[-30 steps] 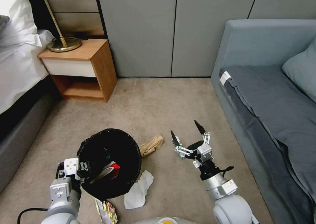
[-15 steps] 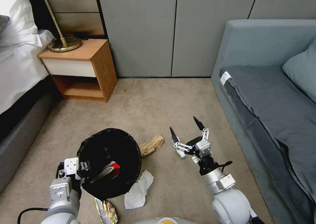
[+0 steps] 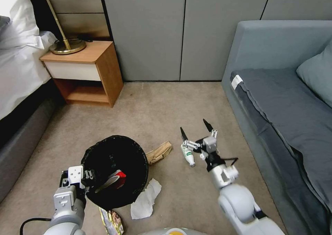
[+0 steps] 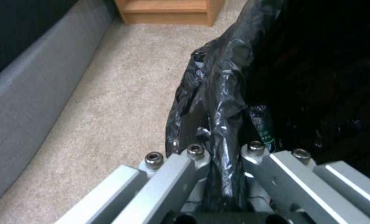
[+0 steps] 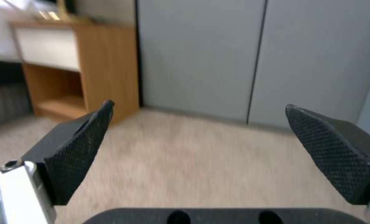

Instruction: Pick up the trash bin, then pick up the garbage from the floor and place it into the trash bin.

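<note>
The trash bin [image 3: 103,152], lined with a crinkled black bag, hangs at my lower left with my left gripper [image 3: 84,181] shut on its near rim. The left wrist view shows that gripper [image 4: 224,149] pinching the black liner [image 4: 234,77]. A red-white packet [image 3: 118,177] lies inside the bin. Garbage on the carpet: a small white bottle [image 3: 188,156], a crumpled brown paper bag [image 3: 159,152], a white tissue [image 3: 145,198] and a yellow wrapper [image 3: 112,222]. My right gripper [image 3: 195,129] is open high above the bottle. In the right wrist view its fingers [image 5: 79,149] are spread over bare carpet.
A wooden nightstand [image 3: 86,71] with a brass lamp [image 3: 67,45] stands at the back left beside a bed [image 3: 17,65]. A grey sofa [image 3: 287,100] runs along the right. Grey wall panels [image 3: 180,31] close the back. Open carpet lies between them.
My right gripper has reached a little farther out and tilted forward, staying open, so the bottle now shows more fully below it. The left gripper and bin have held still.
</note>
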Motion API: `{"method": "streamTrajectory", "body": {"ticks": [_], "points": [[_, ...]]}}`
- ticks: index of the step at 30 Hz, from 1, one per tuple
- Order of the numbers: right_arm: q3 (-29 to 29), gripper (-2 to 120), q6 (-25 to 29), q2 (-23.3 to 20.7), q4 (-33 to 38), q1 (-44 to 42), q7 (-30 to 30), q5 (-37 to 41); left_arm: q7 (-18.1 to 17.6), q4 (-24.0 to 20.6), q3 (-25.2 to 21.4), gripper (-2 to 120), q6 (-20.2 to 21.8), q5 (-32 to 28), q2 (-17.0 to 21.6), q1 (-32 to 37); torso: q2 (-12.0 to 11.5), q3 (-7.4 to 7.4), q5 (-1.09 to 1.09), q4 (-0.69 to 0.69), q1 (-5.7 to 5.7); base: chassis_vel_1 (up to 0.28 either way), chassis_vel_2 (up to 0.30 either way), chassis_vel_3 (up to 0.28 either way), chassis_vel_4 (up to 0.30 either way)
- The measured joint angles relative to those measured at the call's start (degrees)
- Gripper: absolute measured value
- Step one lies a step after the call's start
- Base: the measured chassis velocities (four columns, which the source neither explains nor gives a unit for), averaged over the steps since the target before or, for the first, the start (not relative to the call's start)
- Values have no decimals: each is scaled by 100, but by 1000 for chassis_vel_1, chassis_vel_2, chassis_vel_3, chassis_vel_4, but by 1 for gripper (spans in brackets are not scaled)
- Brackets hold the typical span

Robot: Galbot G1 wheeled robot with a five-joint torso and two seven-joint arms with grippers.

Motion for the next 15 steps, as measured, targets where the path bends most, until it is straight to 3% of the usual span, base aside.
{"method": "streamTrajectory", "body": {"ticks": [2,6,7,9,11,15], "points": [[-225,100,-798,-28,-422,594,245,679,0,1,39,0,0,29,1,25,0,0,0,1,0,0,0,0,0],[-326,100,-1414,5,-946,1076,144,1075,-1,1,23,0,0,35,5,32,0,1,1,1,1,0,0,0,0],[-339,100,-1850,29,-1313,1384,-93,1252,-1,0,6,0,0,36,12,43,0,0,0,0,1,0,0,0,0],[-343,100,-1959,37,-1415,1476,-190,1292,-1,1,2,0,0,36,13,47,0,0,0,0,1,0,0,0,0],[-400,100,-2473,58,-1789,1844,-465,1437,0,2,-7,0,0,42,-1,59,0,0,-1,0,0,0,0,0,0],[-574,100,-2711,126,-2307,2275,-589,1482,1,24,19,0,-15,84,-42,79,0,0,0,0,0,0,0,0,0]]}}
